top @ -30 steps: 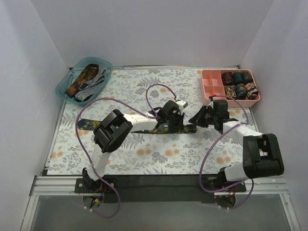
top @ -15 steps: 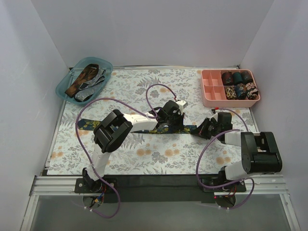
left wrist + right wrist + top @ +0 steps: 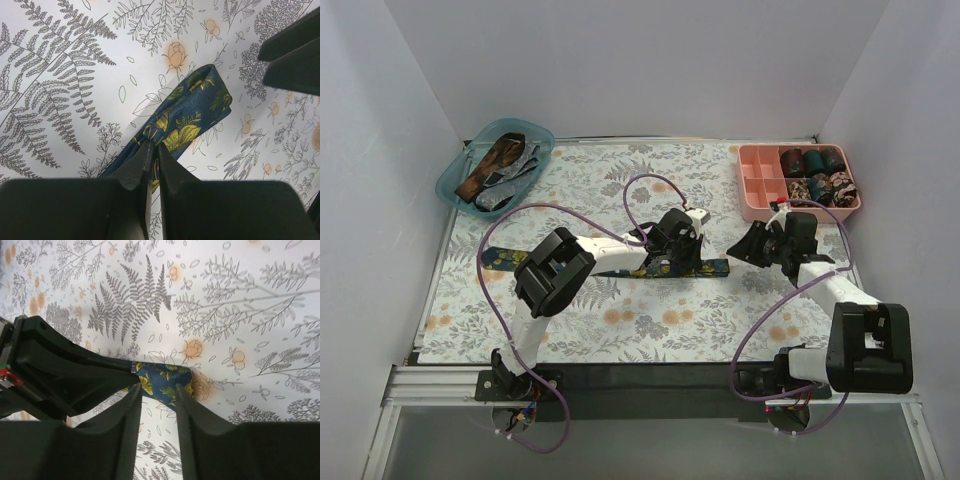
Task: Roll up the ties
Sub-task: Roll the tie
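Observation:
A navy tie with yellow flowers (image 3: 505, 257) lies flat across the mat, its right end near the middle right. My left gripper (image 3: 673, 263) is shut on this tie close to that end; the left wrist view shows the jaws (image 3: 155, 150) pinching the fabric, with the folded tie end (image 3: 210, 95) beyond them. My right gripper (image 3: 741, 248) is open and empty just right of the tie end. In the right wrist view its fingertips (image 3: 156, 392) straddle the tie end (image 3: 165, 379) from slightly short of it, apart from the fabric.
A teal bin (image 3: 455, 185) at the back left holds several unrolled ties (image 3: 500, 160). A pink divided tray (image 3: 750, 200) at the back right holds several rolled ties (image 3: 815, 175). Purple cables (image 3: 640, 190) loop over the floral mat.
My right gripper dipped toward the tie's end half a second ago and has since drawn back up and right. The left gripper and the tie have stayed put.

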### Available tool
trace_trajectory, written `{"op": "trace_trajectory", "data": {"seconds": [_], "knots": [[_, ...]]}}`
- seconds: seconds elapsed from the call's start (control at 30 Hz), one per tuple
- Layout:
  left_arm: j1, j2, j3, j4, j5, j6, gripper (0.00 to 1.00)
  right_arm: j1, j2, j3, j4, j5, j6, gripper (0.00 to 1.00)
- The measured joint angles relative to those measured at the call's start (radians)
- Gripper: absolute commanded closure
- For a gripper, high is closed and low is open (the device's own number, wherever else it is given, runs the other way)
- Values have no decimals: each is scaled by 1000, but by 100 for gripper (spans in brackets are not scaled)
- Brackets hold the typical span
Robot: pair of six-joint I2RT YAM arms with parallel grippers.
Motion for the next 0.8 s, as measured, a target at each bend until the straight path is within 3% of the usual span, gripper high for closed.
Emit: {"op": "trace_trajectory", "data": {"seconds": [0.13,0.43,0.8], "knots": [[0,0,0,0,0,0,93,-8,-2,41,-61,29,-69,52],[0,0,1,-1,2,0,93,-28,130,72,-161,11,-202,59],[0,0,1,-3,3,0,93,-28,223,85,-142,-122,-259,58]]}}
